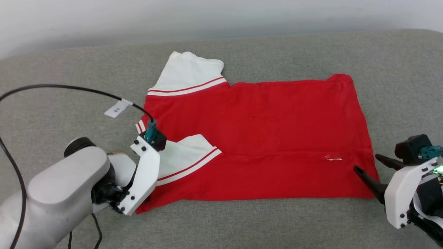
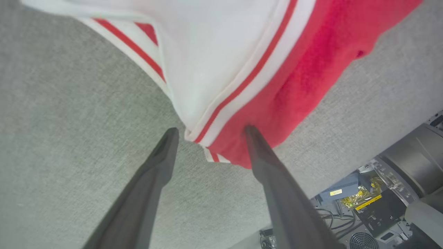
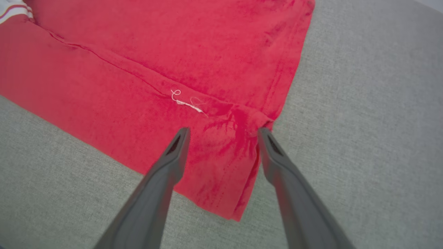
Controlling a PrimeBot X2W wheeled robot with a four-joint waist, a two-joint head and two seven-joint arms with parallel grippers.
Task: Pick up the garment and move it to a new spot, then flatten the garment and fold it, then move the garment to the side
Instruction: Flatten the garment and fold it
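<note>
Grey woven upholstered surface (image 1: 277,224) is carrying everything. The garment, a red jersey T-shirt with white short sleeves (image 1: 270,131), is lying flat mid-surface, turned sideways: sleeves toward robot's left, hem toward its right. Near long edge is lying doubled over the body as a strip, near sleeve sitting on top with its red-and-white striped seam running diagonally. Far sleeve is sticking out past the far-left corner. Plain red face is showing.

Pale grey left arm (image 1: 62,193) is reaching in from lower left, wrist bent down over the near sleeve corner. Left gripper (image 2: 211,128) is standing wide, gripping nothing: one finger over red cloth, the other over bare grey, sleeve tip between them.

Right gripper (image 1: 367,162) is coming in low from the right edge, jaws spread wide and empty, straddling the hem end of the folded strip.

Black cable (image 1: 69,87) is arcing over the left arm, carrying a small white tag (image 1: 118,108). Loose white thread (image 3: 187,102) is sitting on the fold line just ahead of the right fingers.
</note>
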